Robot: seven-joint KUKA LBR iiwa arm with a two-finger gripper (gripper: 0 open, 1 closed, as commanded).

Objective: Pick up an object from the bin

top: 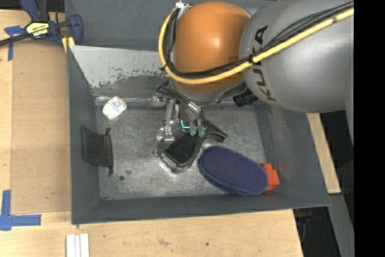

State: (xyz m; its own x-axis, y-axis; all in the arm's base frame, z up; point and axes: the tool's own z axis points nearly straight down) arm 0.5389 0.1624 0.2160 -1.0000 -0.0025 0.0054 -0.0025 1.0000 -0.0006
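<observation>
The arm (301, 51) comes in from 3 o'clock, its orange cover (207, 39) hanging over the back half of the grey bin (81, 201). The jaws are down near the middle of the bin floor, directly over a small flat black thing (179, 152) with a pale edge. Whether they are wide, narrow or closed on it cannot be told, since the metal parts and the black thing overlap.

The black thing lies just toward 6 o'clock of the floor's centre. Its long axis appears to run from about 1 o'clock to 7 o'clock, with the pale edge at the 7 o'clock end.

Just beside it, toward 4 o'clock, lies a dark blue oval pad (231, 170), its long axis running from 10 o'clock to 4 o'clock. An orange piece (272, 176) touches its 4 o'clock end.

At 10 o'clock, well apart from the jaws, sits 1 small white crumpled lump (113, 107). At 9 o'clock, near the bin's wall, lies a black patch (97, 147).
</observation>
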